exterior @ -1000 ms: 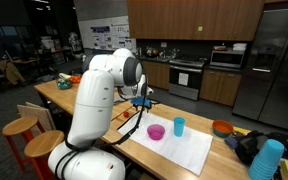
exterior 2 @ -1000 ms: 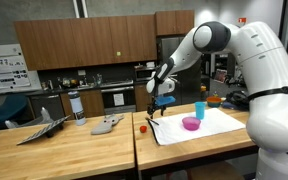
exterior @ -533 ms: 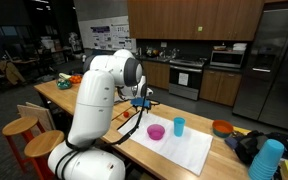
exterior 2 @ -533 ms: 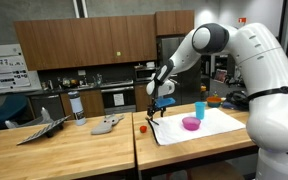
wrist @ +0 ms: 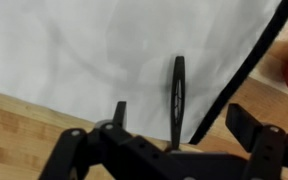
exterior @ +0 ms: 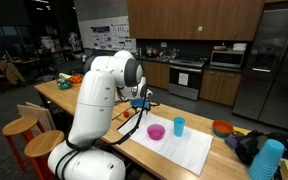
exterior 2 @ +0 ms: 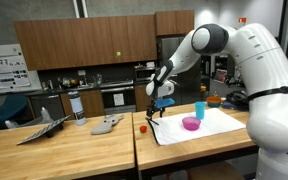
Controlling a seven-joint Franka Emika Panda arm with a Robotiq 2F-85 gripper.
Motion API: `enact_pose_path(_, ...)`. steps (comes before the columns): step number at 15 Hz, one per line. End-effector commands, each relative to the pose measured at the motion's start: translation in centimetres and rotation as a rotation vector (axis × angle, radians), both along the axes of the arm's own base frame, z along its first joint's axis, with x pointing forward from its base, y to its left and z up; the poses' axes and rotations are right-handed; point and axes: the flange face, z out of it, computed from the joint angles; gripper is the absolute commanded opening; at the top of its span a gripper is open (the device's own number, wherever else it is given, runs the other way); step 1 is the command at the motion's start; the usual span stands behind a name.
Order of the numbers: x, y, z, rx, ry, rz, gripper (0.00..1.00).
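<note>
Black pen (wrist: pixel 176 98): lying on white mat (wrist: pixel 64 50), untouched.
Pincer (exterior 2: pixel 152 105): wide; I have it hovering above, nothing gripped.

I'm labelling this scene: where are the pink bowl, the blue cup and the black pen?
pink bowl (exterior: pixel 156 132), in an exterior view, on its outer wall.
blue cup (exterior: pixel 179 127), in an exterior view, on its side.
black pen (wrist: pixel 177 95), wrist view, middle of its barrel.

I count one black pen (wrist: pixel 177 100), one white mat (exterior 2: pixel 220 126), one pink bowl (exterior 2: pixel 191 123), one blue cup (exterior 2: pixel 200 110), one stack of blue cups and one small red thing (exterior 2: pixel 141 127) on my tabletop (exterior 2: pixel 84 150). Farther off stand one orange bowl (exterior: pixel 222 127) and two wooden stools (exterior: pixel 19 127).
</note>
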Motion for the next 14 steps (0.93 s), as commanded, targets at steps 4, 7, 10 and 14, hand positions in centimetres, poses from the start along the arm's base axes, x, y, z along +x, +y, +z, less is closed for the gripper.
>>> enact_pose_path(4,0.2,-0.3,-1.7,-0.011,0.057,0.018,1.00)
enact_pose_path(7,0.4,-0.4,-2.0,-0.013,0.068,0.027,0.93)
enact_pose_path(10,0.6,-0.6,-1.7,-0.013,0.066,0.028,0.68)
enact_pose_path(14,0.7,-0.5,-1.1,-0.018,0.057,0.033,0.58)
